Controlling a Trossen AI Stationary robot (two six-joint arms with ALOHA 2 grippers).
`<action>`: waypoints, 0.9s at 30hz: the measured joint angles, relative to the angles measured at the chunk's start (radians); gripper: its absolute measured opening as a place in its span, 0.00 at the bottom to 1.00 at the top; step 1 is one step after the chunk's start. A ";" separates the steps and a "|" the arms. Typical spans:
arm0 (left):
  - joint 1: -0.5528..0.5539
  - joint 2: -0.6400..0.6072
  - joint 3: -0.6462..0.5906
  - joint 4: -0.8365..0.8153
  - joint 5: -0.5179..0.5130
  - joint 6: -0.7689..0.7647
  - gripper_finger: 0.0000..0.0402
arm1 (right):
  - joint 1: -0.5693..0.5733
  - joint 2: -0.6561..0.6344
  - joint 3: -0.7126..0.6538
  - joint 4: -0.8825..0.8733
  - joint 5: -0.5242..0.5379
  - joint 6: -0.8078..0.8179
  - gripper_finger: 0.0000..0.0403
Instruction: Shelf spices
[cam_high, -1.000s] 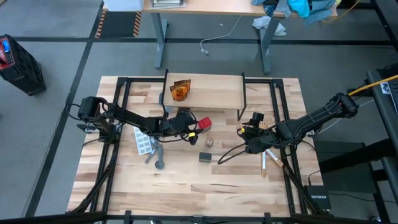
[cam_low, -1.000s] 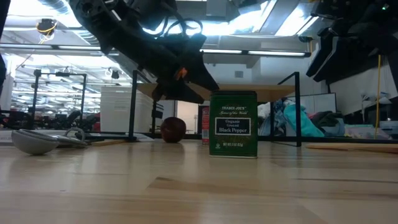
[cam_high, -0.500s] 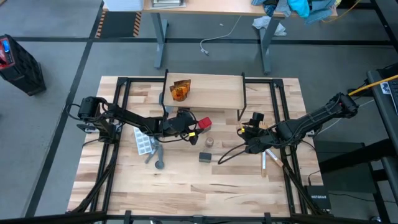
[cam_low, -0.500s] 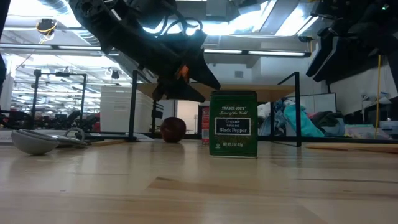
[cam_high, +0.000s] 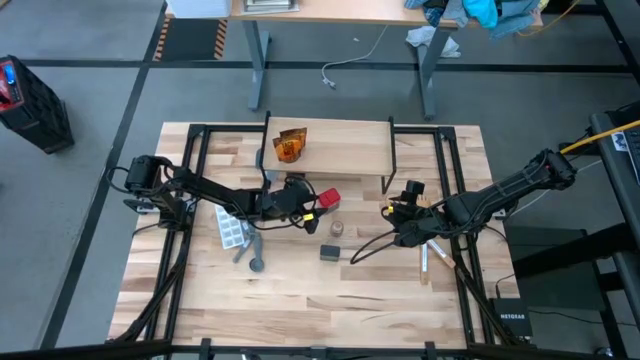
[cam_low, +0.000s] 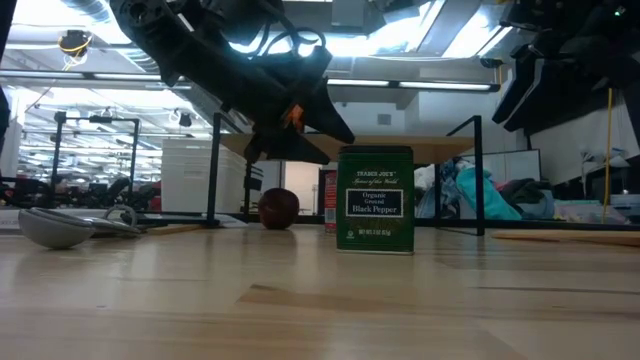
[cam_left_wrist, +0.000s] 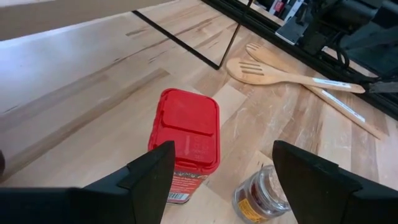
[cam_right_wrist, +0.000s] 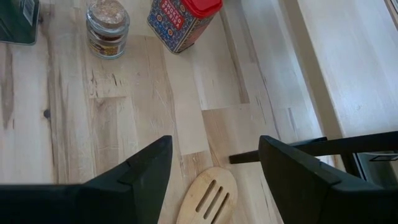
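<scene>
The shelf (cam_high: 330, 150) stands at the table's far middle with an orange packet (cam_high: 291, 146) lying on its plank. In front of it on the table stand a red box (cam_high: 328, 199), a small round jar (cam_high: 337, 229) and a dark green pepper box (cam_high: 331, 252). My left gripper (cam_high: 310, 204) hovers open just left of the red box (cam_left_wrist: 185, 143), tilted down toward it; I see no touch. My right gripper (cam_high: 393, 212) hangs open to the right of the spices, above a bare patch of table, with the jar (cam_right_wrist: 107, 28) and red box (cam_right_wrist: 182, 22) ahead of it.
A white blister tray (cam_high: 231, 230) and a grey spoon (cam_high: 252, 258) lie left of the spices. Pale wooden slotted utensils (cam_left_wrist: 292, 74) lie on the right, under my right arm. The shelf's black legs (cam_high: 389, 160) stand close to both grippers.
</scene>
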 joint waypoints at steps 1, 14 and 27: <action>0.000 0.000 0.000 0.000 0.000 0.001 0.65 | 0.000 0.000 0.000 0.000 0.000 0.000 0.61; 0.002 0.005 0.000 -0.001 -0.001 -0.011 0.66 | 0.000 0.000 0.000 0.000 0.000 0.000 0.61; 0.028 0.024 0.000 -0.015 -0.001 -0.035 0.98 | 0.000 0.000 0.000 0.001 0.000 0.000 0.61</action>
